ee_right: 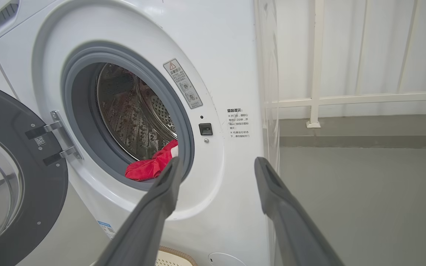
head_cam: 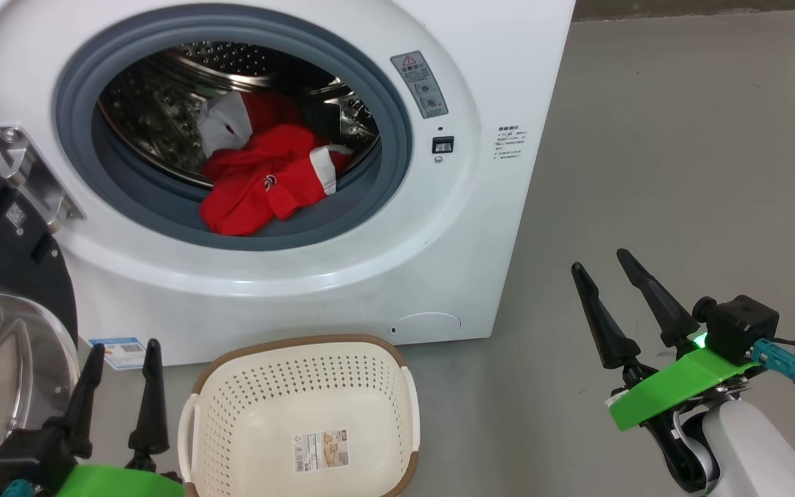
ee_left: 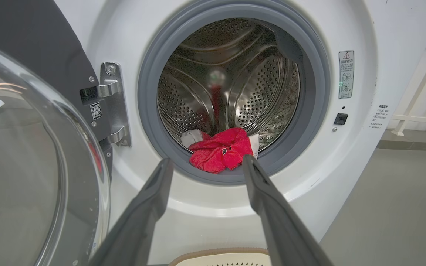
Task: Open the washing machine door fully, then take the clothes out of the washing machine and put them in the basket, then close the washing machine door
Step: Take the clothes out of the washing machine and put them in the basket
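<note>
The white washing machine (head_cam: pixel 439 228) stands with its round black door (head_cam: pixel 4 290) swung wide open to the left. Red clothes (head_cam: pixel 266 179) with white trim lie at the drum's front lip, on the grey seal, seen too as clothes (ee_left: pixel 222 149) and clothes (ee_right: pixel 150 168). The cream basket (head_cam: pixel 218 400) sits empty on the floor in front of the machine. My left gripper (head_cam: pixel 125 352) is open beside the basket's left side, level with the door (ee_left: pixel 31 155). My right gripper (head_cam: pixel 601 262) is open, off the machine's right corner, holding nothing.
Grey floor (head_cam: pixel 680 172) stretches to the right of the machine. A white railing (ee_right: pixel 316 99) and pale wall stand behind the floor on the right. The door hinge bracket (head_cam: pixel 28 169) juts from the machine's left front.
</note>
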